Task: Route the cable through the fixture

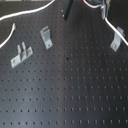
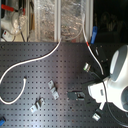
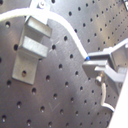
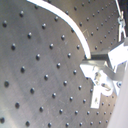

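The thin white flexible cable point(image 2: 30, 62) with its one short red band point(image 2: 90, 44) is lying across the black perforated metal board point(image 1: 70, 95). In the second exterior view it is looping in from that second exterior view's left, rising to the board's far edge and coming down again past the band toward the white robot arm point(image 2: 119, 75).

The gripper point(image 3: 98, 66) is pinching the cable between its fingers in both wrist views (the cord is entering on one side and leaving on the other).

The small narrow grey metal fixture point(image 1: 116, 41), a slanted upright strip on a small foot, is standing at the first exterior view's right, with the cable running just beside it. Whether the two are touching is too blurred to tell.

The broader grey L-shaped bracket point(image 1: 46, 36) and the flat grey two-pronged bracket point(image 1: 21, 54) are sitting well apart from it, toward the first exterior view's left.
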### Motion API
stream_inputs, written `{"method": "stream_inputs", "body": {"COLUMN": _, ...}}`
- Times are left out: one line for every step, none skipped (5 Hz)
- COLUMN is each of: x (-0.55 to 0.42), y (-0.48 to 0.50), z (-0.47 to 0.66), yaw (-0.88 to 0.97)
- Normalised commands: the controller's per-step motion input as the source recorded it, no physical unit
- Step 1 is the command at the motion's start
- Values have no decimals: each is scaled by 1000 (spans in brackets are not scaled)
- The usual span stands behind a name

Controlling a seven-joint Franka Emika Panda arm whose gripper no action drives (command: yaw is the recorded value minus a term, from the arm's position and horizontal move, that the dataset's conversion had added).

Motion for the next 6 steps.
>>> {"method": "stream_inputs", "body": {"x": -51, "y": -272, "z": -29, "yaw": -74}}
{"method": "stream_inputs", "body": {"x": -97, "y": -246, "z": -88, "yaw": -71}}
{"method": "stream_inputs", "body": {"x": -170, "y": -145, "z": -62, "yaw": 0}}
{"method": "stream_inputs", "body": {"x": -112, "y": -35, "z": 1, "yaw": 0}}
{"method": "stream_inputs", "body": {"x": -78, "y": 4, "z": -192, "yaw": 26}}
{"method": "stream_inputs", "body": {"x": -86, "y": 69, "z": -435, "yaw": 49}}
